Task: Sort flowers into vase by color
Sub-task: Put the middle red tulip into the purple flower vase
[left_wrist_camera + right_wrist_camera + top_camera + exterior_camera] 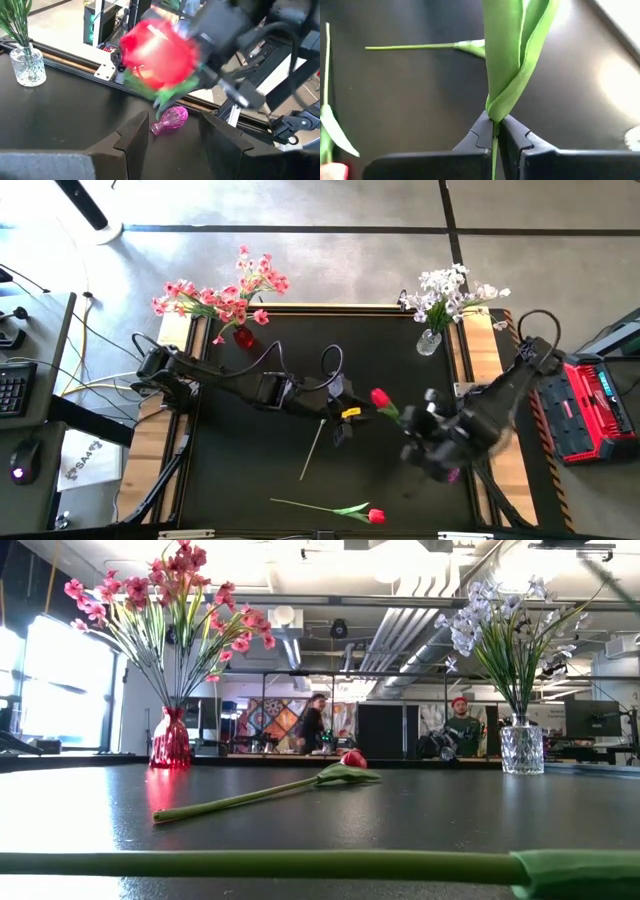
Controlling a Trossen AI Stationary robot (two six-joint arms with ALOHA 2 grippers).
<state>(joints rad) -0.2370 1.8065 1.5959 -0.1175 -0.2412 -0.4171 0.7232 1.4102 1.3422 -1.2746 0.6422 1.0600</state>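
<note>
My right gripper is shut on a red tulip, which fills the left wrist view as a blurred red head. My left gripper is open near the table's middle, just left of that head and touching nothing. Two more tulips lie flat on the table. One is by the near edge. The other's stem runs under my left gripper, and its head shows in the low view. Pink sprays stand in a red vase, white sprays in a clear vase. My right gripper pinches the tulip's stem between its two fingertips, just below the base of the folded green leaf. The fingers lie across the stem. The tulip is lifted clear of the table, its head toward my left gripper.
A small pink vase lies on its side on the black table near the right arm. The red and clear vases stand at the far corners. A red case sits beyond the right edge. People stand in the room behind.
</note>
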